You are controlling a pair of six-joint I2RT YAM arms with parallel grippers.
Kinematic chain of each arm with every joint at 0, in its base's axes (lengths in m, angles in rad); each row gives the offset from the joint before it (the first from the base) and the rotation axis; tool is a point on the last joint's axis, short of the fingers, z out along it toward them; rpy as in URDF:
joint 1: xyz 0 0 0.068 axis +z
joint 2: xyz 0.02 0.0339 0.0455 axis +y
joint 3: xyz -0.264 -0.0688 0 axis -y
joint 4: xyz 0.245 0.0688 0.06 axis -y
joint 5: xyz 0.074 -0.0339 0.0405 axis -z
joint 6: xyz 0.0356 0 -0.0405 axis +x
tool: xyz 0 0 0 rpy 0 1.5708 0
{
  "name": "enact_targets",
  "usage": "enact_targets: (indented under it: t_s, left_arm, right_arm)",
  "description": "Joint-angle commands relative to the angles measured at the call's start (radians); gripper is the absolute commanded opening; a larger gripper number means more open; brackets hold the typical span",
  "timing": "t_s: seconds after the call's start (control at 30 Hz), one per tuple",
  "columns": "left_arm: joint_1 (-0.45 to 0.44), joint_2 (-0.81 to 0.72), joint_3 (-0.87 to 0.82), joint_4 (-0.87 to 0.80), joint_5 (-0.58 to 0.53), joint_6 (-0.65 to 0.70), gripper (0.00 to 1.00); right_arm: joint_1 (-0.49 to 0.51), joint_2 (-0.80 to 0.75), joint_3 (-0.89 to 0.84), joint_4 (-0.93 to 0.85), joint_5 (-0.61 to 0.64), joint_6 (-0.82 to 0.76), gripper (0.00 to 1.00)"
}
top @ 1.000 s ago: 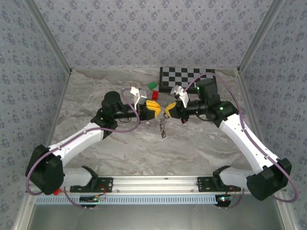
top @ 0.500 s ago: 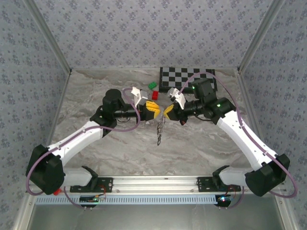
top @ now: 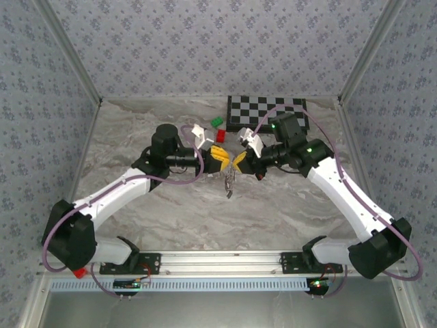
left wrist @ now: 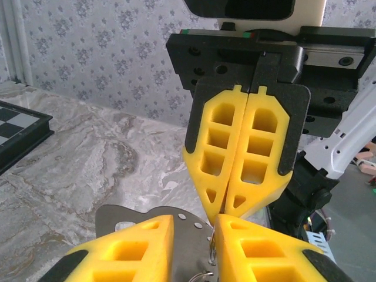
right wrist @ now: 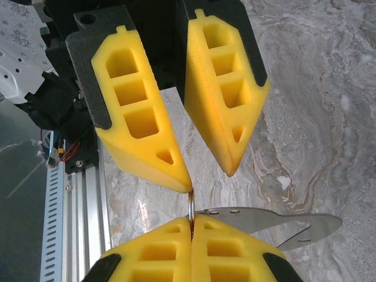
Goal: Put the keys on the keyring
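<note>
right wrist: right gripper [right wrist: 191, 226] is pinching the keyring [right wrist: 191, 203] between pressed-together pads, held up over mid-table. left gripper [right wrist: 207, 178] is facing it, spread, one fingertip [right wrist: 176, 176] touching the wire. keys [top: 230, 186] are dangling just below both grippers, too small to tell if threaded. reading this as mid-threading. next move is calling for left closing on the ring or a key without twisting the wire.
</note>
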Motion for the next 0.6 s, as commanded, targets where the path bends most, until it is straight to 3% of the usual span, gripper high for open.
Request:
enact_targets:
  t_s: [0.0, 0.57]
  left_arm:
    - [-0.001, 0.004, 0.038, -0.046, 0.042, 0.046, 0.24]
    - [-0.011, 0.025, 0.058, -0.091, 0.081, 0.074, 0.22]
  right_arm:
    - [0.009, -0.001, 0.044, -0.002, -0.014, -0.013, 0.00]
    - [0.012, 0.003, 0.042, 0.001, -0.014, -0.016, 0.00]
